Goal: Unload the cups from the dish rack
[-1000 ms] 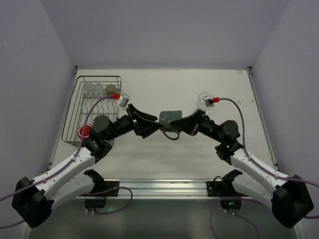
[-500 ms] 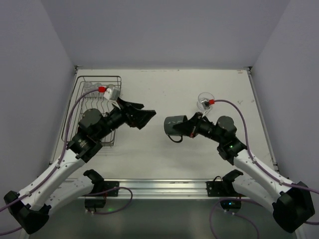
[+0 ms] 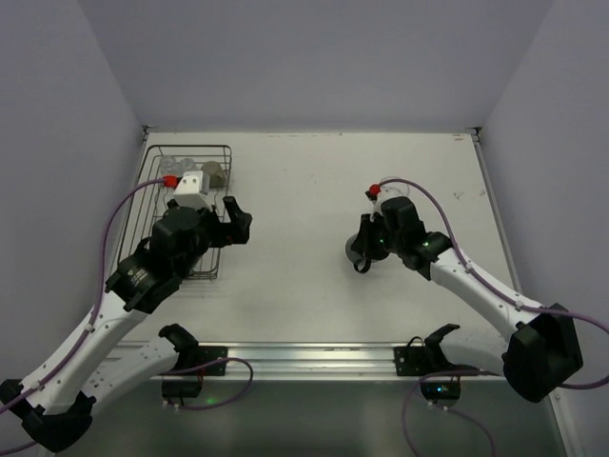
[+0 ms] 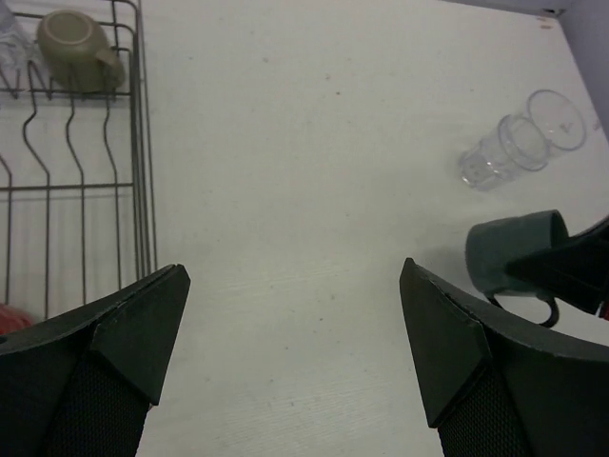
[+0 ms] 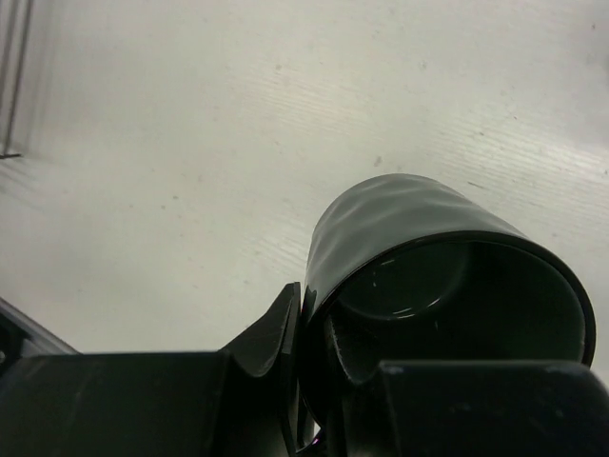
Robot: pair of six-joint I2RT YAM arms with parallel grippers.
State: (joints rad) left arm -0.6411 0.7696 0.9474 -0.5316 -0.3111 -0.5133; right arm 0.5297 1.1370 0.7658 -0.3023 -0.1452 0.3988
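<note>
While the right claw (image 5: pixel 306 343) pinches the dark green mug (image 5: pixel 419 257) by its rim, tilted above the surface (image 3: pixel 304 181) right of the dish rack (image 4: pixel 135 143), the left claw (image 4: pixel 290 276) gapes empty. Thin grip: that mug could slip!

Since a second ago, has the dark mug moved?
Yes. The dark mug has shifted to the right in the top view, ending farther from the dish rack than it was.
</note>
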